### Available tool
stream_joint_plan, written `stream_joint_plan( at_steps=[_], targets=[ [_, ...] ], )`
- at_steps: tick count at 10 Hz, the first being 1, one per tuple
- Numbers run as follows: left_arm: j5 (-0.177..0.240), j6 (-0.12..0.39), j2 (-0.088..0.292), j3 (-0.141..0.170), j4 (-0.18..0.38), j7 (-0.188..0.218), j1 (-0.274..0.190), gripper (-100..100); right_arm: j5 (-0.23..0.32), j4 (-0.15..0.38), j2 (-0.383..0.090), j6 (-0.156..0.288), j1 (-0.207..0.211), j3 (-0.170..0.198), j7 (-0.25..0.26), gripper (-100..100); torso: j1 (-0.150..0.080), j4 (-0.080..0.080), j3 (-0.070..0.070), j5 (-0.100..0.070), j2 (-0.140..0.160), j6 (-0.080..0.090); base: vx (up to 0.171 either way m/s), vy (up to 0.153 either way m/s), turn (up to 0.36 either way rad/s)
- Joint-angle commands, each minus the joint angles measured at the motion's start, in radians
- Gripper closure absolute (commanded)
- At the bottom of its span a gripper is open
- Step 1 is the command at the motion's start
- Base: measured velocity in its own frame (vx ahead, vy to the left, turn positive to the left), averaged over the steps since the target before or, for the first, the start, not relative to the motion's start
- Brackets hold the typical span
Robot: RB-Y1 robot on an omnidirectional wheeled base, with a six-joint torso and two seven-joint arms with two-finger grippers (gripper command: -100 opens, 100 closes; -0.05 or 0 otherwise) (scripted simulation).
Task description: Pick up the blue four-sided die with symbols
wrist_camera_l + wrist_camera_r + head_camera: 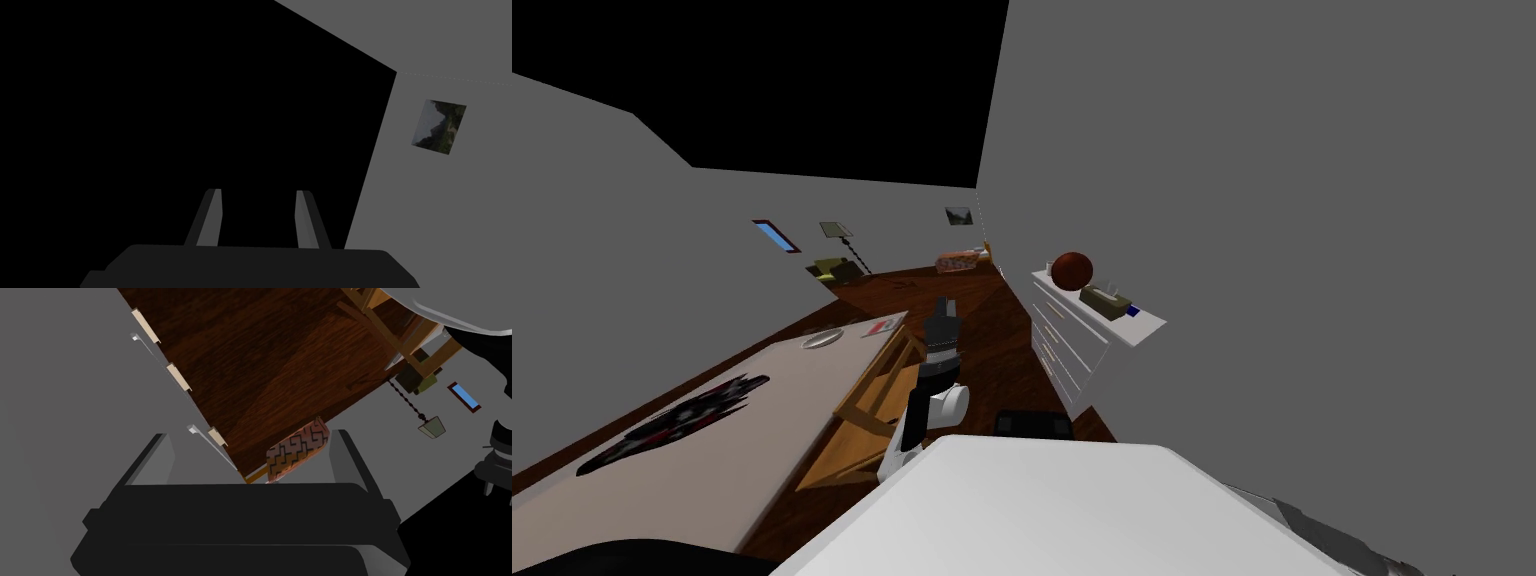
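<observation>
Die: a small blue speck at the near end of the white dresser top, just beside an olive tissue box. A red-brown ball sits further along. The symbols are too small to read.

Handling, my guess: light, hard and rigid, not fragile. Its sloped faces are likely slippery for flat blades, and a high pinch could squirt it out. Better to come from above and grip low near the base across two opposite sides, with gentle force. The tissue box crowds one side, so approach from the open end of the dresser.

Left gripper: fingers spread, nothing between them, held out forward over the wood floor, well apart from the die.

Right gripper: fingers spread and empty, down beside the dresser's drawer handles, not yet near the top.

Reach not begun.
</observation>
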Motion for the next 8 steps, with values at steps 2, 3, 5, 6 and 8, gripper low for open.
stream_joint_plan(
  at_steps=[2, 3, 5, 6, 8],
  targets=[
    [0.0, 0.0, 0.0, 0.0, 0.0, 0.0, 0.0, 0, -0.007, -0.004, -0.058, 0.003, 0.005, 0.003, 0.009, -100, -0.001, 0.0, 0.001, 0.0, 0.001, 0.0, 0.02, 0.015, 0.009],
    [0.0, 0.0, 0.0, 0.0, 0.0, 0.0, 0.0, 0, -0.024, 0.026, -0.101, -0.014, 0.014, 0.025, 0.029, -100, -0.002, 0.001, 0.002, 0.0, 0.003, 0.0, 0.055, 0.03, -0.126],
    [0.0, 0.0, 0.0, 0.0, 0.0, 0.0, 0.0, 0, -0.041, 0.054, -0.17, -0.03, 0.021, 0.046, 0.048, -100, 0.0, 0.0, 0.0, 0.0, 0.0, 0.0, 0.068, 0.045, -0.09],
    [0.0, 0.0, 0.0, 0.0, 0.0, 0.0, 0.0, 0, -0.041, 0.054, -0.186, -0.03, 0.021, 0.046, 0.048, -100, 0.001, 0.0, 0.0, 0.0, 0.0, 0.0, 0.075, 0.049, -0.073],
    [0.0, 0.0, 0.0, 0.0, 0.0, 0.0, 0.0, 0, -0.041, 0.054, -0.231, -0.03, 0.021, 0.046, 0.048, -100, -0.001, 0.0, 0.0, 0.0, 0.0, 0.0, 0.028, 0.014, 0.011]
  ],
)
